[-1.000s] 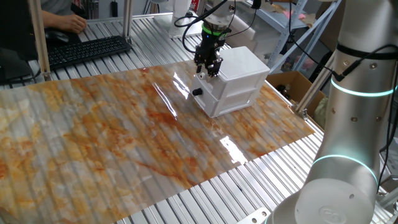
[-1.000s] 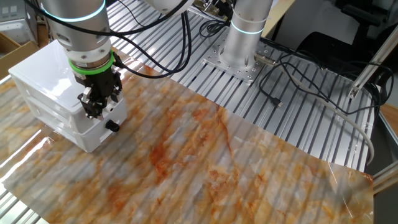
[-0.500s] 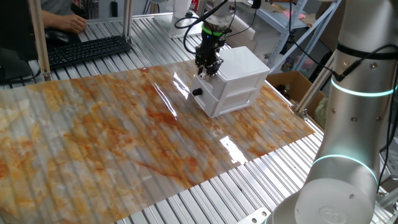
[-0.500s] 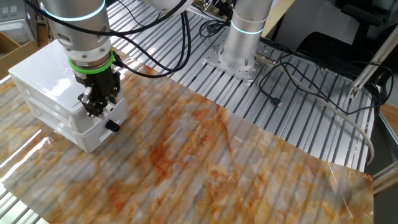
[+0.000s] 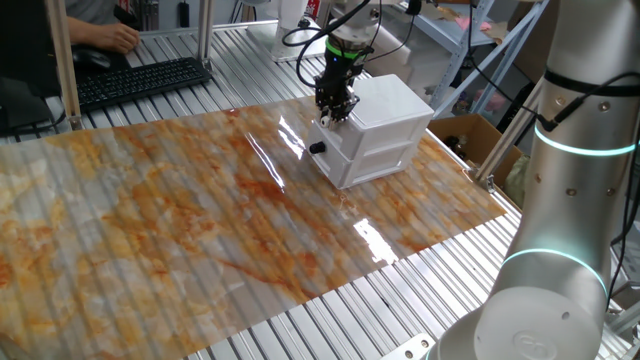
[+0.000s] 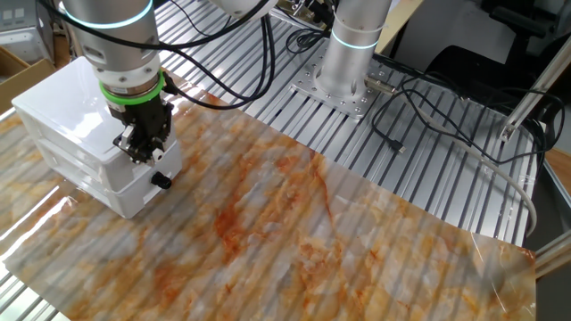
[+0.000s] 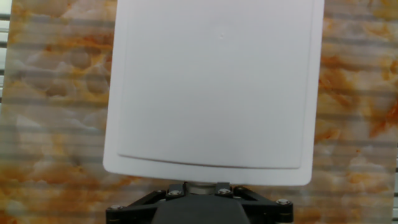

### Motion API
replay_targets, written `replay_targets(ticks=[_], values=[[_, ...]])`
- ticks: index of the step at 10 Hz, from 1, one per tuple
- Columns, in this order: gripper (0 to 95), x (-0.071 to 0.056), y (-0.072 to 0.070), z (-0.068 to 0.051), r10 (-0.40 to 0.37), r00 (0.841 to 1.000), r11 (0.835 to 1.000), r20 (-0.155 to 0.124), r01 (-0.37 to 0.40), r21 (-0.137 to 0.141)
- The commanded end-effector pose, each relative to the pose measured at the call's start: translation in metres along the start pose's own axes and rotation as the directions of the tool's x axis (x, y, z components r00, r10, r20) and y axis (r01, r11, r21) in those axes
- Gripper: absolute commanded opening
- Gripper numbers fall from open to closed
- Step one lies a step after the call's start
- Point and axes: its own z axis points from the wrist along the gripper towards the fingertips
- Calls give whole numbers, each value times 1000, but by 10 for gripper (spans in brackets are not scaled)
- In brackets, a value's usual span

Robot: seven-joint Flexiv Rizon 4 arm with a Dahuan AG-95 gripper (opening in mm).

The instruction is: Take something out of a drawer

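1. Your black two-finger gripper (image 5: 331, 113) (image 6: 141, 155) (image 7: 200, 194) points straight down at the front edge of the small white boxy plastic cabinet (image 5: 385, 120) (image 6: 62, 116) (image 7: 214, 81). In the hand view its jaws are drawn in narrow, closed on a small pale round knob (image 7: 200, 188) at the front of the cabinet's topmost shallow white drawer (image 5: 372, 135) (image 6: 85, 159).
2. That top drawer sits flush with the cabinet front in both fixed views, its front panel facing out toward the open marbled mat.
3. The small light-tan wooden block does not show in any view, so you cannot tell where it lies or which way its long axis runs.
4. Just below the gripper, a second knob, black and round (image 5: 317, 148) (image 6: 162, 181), sticks out from the lower drawer.
5. The cabinet stands upright on the glossy orange-and-grey marbled mat (image 5: 180, 220) (image 6: 339, 241) (image 7: 56, 81), near one corner of it, with its long side running back from the knobs.
6. The mat covers a ribbed aluminium table (image 5: 400, 310) (image 6: 419, 143).
7. A black keyboard (image 5: 135, 80) lies well away from the cabinet, beyond the mat's far edge.
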Motion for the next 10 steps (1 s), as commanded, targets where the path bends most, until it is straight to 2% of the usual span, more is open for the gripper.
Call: replay_targets(ticks=[1,10], values=[[0,1,1,1,9,1000,1000,2,-9,-6],[0,7,4,0,23,1000,1000,1,-23,-7]])
